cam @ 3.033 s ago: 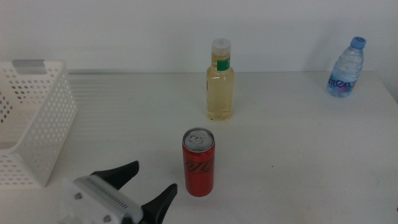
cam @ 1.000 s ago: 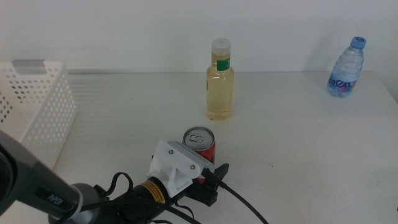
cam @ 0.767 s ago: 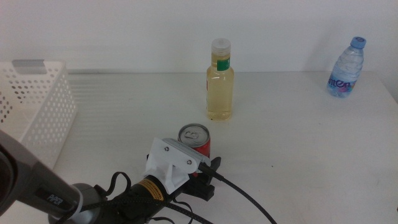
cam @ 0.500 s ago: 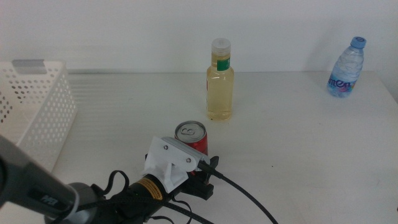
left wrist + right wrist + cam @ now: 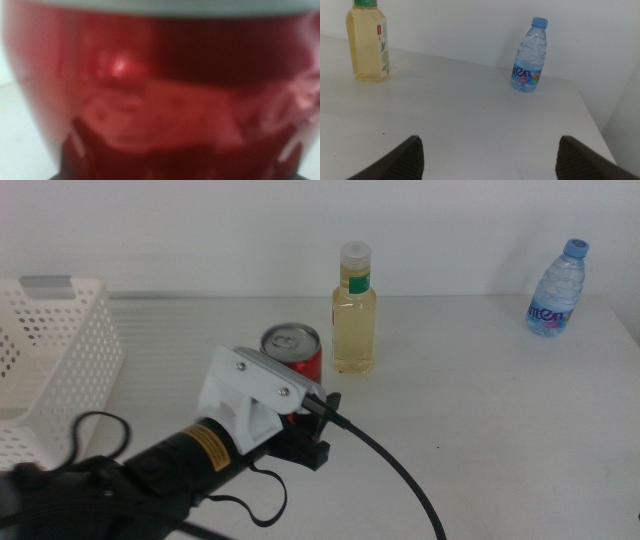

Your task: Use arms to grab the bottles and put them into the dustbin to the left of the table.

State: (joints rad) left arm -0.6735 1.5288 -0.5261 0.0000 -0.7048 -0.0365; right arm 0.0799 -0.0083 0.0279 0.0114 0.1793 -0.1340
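The left hand [image 5: 300, 405] is clamped on the red cola can [image 5: 292, 352]; the right hand [image 5: 487, 155] waits spread wide.

Wall [image 5: 200, 230]: plain white, rising behind the far edge of the tabletop.
Wall surface: bare and evenly lit, the same in the right wrist view.

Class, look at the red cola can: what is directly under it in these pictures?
You cannot see. In the middle view only the top of the red cola can shows above the left end effector's white housing, which covers its base. The left wrist view is filled by blurred red.
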